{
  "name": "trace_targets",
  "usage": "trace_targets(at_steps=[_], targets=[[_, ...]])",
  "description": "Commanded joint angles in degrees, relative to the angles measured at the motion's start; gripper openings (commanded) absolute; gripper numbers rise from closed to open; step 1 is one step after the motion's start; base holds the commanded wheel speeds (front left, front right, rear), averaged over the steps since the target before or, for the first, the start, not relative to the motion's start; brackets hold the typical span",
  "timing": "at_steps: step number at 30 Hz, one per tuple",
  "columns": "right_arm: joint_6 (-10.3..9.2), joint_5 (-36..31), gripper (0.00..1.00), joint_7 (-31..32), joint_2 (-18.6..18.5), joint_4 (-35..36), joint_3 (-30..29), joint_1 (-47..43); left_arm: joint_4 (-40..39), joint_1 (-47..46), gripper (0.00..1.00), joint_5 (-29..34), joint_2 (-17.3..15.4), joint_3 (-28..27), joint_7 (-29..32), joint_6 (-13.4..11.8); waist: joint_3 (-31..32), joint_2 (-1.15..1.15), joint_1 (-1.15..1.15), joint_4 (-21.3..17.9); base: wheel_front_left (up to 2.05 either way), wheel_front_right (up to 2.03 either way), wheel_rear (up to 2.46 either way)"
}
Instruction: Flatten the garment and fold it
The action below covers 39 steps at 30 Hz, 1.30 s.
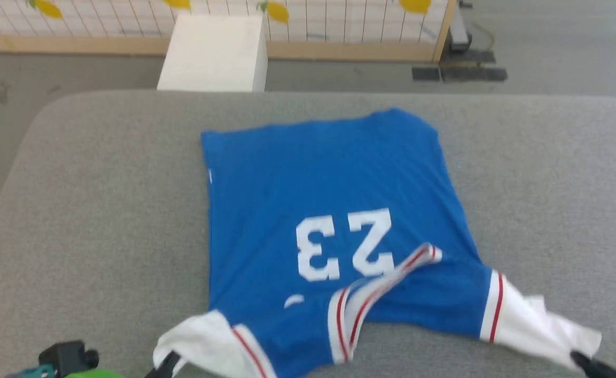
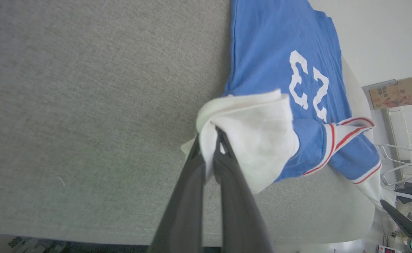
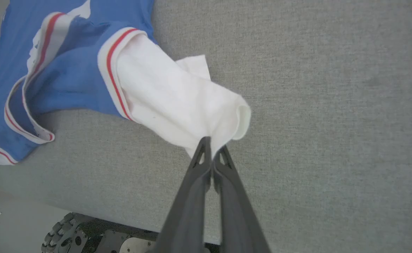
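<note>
So the blue T-shirt [image 1: 313,189] is lying pretty much in the middle of the gray counter [image 1: 103,210], spread out mostly flat. Its hem points toward the far edge and its collar toward the near edge, so from the head view the white number 23 [image 1: 344,244] reads upside down. The striped neckband [image 1: 371,294] is kinda rumpled and flipped up over the blue fabric just below the number.

Left claw [image 2: 213,137] is clamped shut on the white left sleeve [image 1: 197,341], right by the near edge of the counter. The cloth is bunched around the fingertips and folds back over the blue shoulder a bit. Right claw [image 3: 211,144] is doing the same on the other side: fingers pinched together on the tip of the white right sleeve [image 1: 539,325]. That sleeve is pulled out toward the near right corner, with the red stripe at its seam showing clearly.

Past the far edge there's a white box [image 1: 213,52] sitting on the floor [image 1: 76,73].
</note>
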<state>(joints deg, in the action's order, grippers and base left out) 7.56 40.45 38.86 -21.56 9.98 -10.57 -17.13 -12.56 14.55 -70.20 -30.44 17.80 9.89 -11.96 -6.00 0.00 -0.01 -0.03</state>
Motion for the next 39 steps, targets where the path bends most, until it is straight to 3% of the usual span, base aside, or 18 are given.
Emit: trace_targets(at_steps=[1, 9, 15, 25, 27, 28, 30, 35, 39], targets=[[-0.08, 0.57, 0.00, 0.85, 0.75, 0.65, -0.75, -1.28, -0.49, 1.71, 0.00, -0.60, -0.89, -0.44, 0.23, -0.38, 2.29, 0.00, 0.01, -0.35, 0.00, 0.00, 0.00], [-0.08, -0.74, 0.00, 4.29, 4.96, 3.84, -4.09, -5.15, -4.12, 4.74, 0.00, -0.44, -2.40, -1.36, -0.33, -0.42, 4.13, 0.00, 0.01, -0.44, 0.00, 0.00, 0.00], [-0.08, -3.12, 0.00, 3.44, 6.10, 3.90, -2.44, -4.38, -7.44, 2.42, 0.00, 2.22, -1.88, -0.58, -2.01, 0.28, 2.53, 0.00, 0.01, 0.37, 0.00, 0.00, 0.00], [-0.08, -6.74, 0.00, 0.91, 4.44, -5.89, 4.43, 1.86, -9.27, -2.25, 0.00, 4.61, -0.90, 2.13, -0.81, -0.01, 1.20, 0.00, 0.01, 1.72, 0.00, 0.00, 0.00], [-0.08, -7.14, 0.12, -0.47, 4.06, -8.58, 5.67, 3.43, -9.25, -2.66, 0.00, 4.73, -0.77, 2.34, -0.66, -0.12, 1.16, 0.00, 0.01, 1.72, 0.00, 0.00, 0.00], [-0.08, -7.26, 0.27, -1.31, 3.86, -10.14, 6.35, 4.24, -9.19, -2.80, 0.00, 4.79, -0.70, 2.40, -0.66, -0.17, 1.20, 0.00, 0.01, 1.66, 0.00, 0.00, 0.00], [-0.08, -7.41, 1.00, -2.85, 3.47, -12.59, 7.45, 5.52, -9.07, -2.88, 0.00, 4.81, -0.57, 2.49, -0.67, -0.22, 1.34, 0.00, 0.01, 1.48, 0.00, 0.00, 0.00], [-0.08, -5.36, 1.00, -5.17, 2.52, -14.33, 8.24, 6.73, -9.06, -2.79, 0.00, 5.30, -0.58, 2.76, -1.00, -0.03, 1.61, 0.00, 0.01, 1.07, 0.00, 0.00, 0.00], [-0.08, -3.66, 1.00, -5.54, 0.67, -9.45, 4.18, 5.90, -9.66, -3.00, 0.00, 6.46, -0.45, 3.03, -1.98, 0.29, 0.94, 0.00, 0.01, 1.04, 0.00, 0.00, 0.00]])
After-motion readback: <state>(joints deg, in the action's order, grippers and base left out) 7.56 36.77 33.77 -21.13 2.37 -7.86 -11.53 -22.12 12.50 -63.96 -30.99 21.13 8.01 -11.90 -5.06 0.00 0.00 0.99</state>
